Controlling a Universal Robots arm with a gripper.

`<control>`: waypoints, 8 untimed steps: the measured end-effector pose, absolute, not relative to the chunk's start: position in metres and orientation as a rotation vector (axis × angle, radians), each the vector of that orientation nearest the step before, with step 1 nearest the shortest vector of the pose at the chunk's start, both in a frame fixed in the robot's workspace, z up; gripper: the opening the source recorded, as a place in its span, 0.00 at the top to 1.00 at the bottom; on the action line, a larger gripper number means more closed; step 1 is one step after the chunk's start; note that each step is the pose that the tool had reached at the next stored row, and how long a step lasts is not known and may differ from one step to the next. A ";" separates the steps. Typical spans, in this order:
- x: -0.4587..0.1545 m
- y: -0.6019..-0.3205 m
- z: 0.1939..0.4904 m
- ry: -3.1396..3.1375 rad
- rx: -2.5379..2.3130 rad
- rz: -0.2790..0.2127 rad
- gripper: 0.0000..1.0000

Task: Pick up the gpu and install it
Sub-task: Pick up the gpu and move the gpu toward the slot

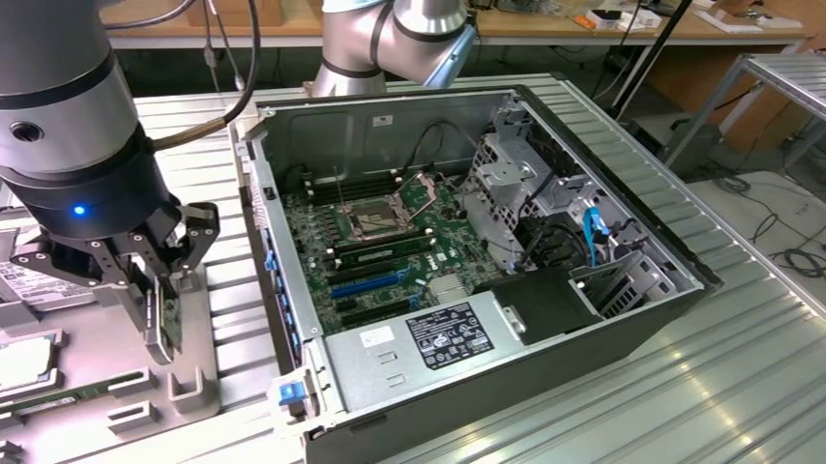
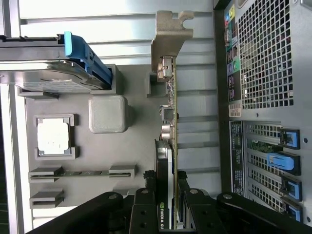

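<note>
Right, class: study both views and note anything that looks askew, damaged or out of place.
Nothing stands out. The gpu stands straight on edge between the fingers at the grey tray, and the open computer case looks undamaged.

An open computer case lies on its side on a ribbed metal table, with the green motherboard and a silver power supply exposed inside. Just beside it, at the exterior view's left, sits a gray tray. In its slots rest a hard drive with a blue clip, a square processor chip and a narrow memory stick.
</note>
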State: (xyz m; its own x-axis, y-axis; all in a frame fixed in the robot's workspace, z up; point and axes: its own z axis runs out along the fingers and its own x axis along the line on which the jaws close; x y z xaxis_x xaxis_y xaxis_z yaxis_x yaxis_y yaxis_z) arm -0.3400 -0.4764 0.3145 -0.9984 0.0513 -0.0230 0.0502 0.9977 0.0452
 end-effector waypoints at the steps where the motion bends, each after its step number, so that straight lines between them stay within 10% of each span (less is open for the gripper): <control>1: -0.340 -0.476 0.315 3.116 0.079 0.069 0.73; 8: -0.340 -0.476 0.323 3.116 0.079 0.070 0.73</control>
